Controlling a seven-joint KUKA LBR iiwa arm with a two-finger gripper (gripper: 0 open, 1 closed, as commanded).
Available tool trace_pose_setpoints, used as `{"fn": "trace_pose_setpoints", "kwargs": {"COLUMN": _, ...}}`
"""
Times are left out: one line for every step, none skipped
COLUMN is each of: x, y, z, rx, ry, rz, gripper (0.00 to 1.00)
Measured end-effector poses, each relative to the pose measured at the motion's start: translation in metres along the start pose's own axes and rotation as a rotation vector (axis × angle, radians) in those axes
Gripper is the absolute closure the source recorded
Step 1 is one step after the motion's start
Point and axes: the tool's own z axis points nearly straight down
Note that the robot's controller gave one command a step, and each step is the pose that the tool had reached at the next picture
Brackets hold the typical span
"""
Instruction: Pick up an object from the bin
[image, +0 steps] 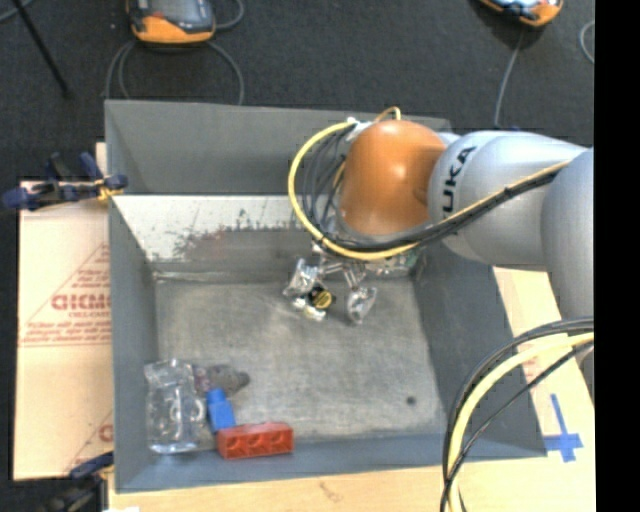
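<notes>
Grey metal bin (350, 385) with whitish, dark-flecked back wall, red brick (255, 440), blue piece (218, 409), clear plastic item (170, 408), glossy orange wrist cover (385, 178), silver-grey arm (520, 200) with black lettering, yellow cable (292, 185), shiny silver gripper (331, 297).

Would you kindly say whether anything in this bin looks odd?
Nothing looks damaged or spilled. The clear plastic piece, small blue block and red studded brick huddle in the grey metal bin's near-left corner, while the pincer hangs over bare floor, apart from them.
</notes>
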Motion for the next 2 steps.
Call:
{"fn": "trace_pose_setpoints", "kwargs": {"x": -0.002, "y": -0.001, "z": -0.002, "rx": 0.003, "ry": -0.006, "rz": 0.005, "gripper": 1.0}}
{"fn": "trace_pose_setpoints", "kwargs": {"x": -0.012, "y": 0.024, "z": -0.129, "rx": 0.0, "ry": -0.001, "rz": 0.036, "gripper": 1.0}}
